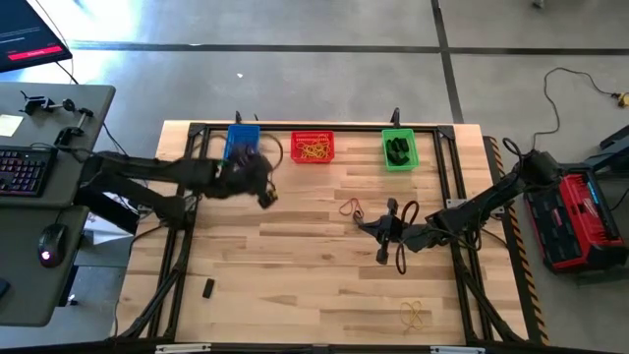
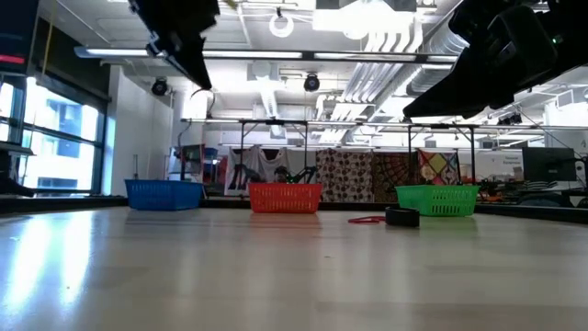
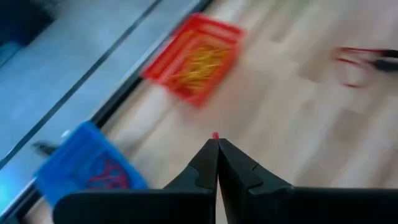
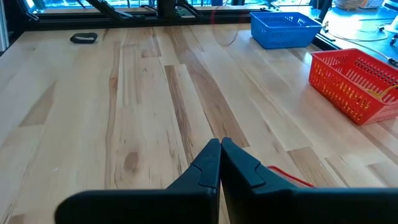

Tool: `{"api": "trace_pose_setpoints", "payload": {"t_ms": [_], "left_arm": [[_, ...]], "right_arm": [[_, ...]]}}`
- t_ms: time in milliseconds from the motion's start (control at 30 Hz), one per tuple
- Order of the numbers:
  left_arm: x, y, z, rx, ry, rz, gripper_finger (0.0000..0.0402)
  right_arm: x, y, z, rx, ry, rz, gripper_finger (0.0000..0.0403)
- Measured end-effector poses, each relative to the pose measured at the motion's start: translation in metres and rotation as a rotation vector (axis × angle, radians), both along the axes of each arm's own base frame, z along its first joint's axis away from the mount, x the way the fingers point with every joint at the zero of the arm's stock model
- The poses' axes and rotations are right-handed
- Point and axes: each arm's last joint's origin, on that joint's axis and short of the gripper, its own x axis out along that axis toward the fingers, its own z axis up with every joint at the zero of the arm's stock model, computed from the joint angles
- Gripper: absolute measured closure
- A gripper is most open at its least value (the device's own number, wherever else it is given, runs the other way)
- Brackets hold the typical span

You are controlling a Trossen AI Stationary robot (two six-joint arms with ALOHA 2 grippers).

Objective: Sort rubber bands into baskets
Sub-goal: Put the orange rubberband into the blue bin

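Note:
Three baskets stand along the table's far edge: blue [image 1: 243,143], red [image 1: 313,147] with yellow rubber bands, green [image 1: 399,149] with dark ones. My left gripper [image 1: 267,197] hangs high above the table just near of the blue basket [image 3: 93,168], shut, with a small red bit [image 3: 215,135] at its fingertips. My right gripper [image 1: 381,232] is shut and raised over the table's middle right. Under it lie a red rubber band [image 1: 349,206] and dark bands [image 1: 401,258]. A yellow band [image 1: 413,315] and a short dark one [image 1: 208,288] lie near the front edge. My left gripper pinches a red rubber band between the very ends of its two fingers; only a small red bit [image 3: 215,135] shows above the tips. The fingers slant down toward the far edge, well clear of the table. How the band hangs I cannot tell.
A black frame [image 1: 454,177] runs round the tabletop. Bare wood lies between the arms and along the near left. A desk with a keyboard [image 1: 25,169] and a mouse stands off the table's left; a red case [image 1: 580,216] sits on the floor at right.

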Motion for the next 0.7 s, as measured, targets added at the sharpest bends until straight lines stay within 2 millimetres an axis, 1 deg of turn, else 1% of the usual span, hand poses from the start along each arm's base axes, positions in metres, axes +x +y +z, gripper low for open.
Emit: {"api": "trace_pose_setpoints", "payload": {"t_ms": [233,500,600,700], "left_arm": [[-0.013,0.051,-0.003,0.002,0.070,0.209,0.0401],[-0.036,0.105,-0.004,0.072,0.168,0.428,0.0401],[-0.044,0.120,-0.004,0.055,0.181,0.462,0.0401],[-0.049,0.128,-0.005,0.025,0.193,0.466,0.0401]], "right_arm": [[0.000,0.000,-0.001,-0.004,0.008,0.000,0.0403],[-0.001,0.000,-0.001,-0.007,0.013,0.000,0.0403],[-0.001,0.000,-0.001,-0.007,0.014,0.000,0.0403],[-0.001,0.000,-0.001,-0.008,0.016,0.000,0.0403]]}}
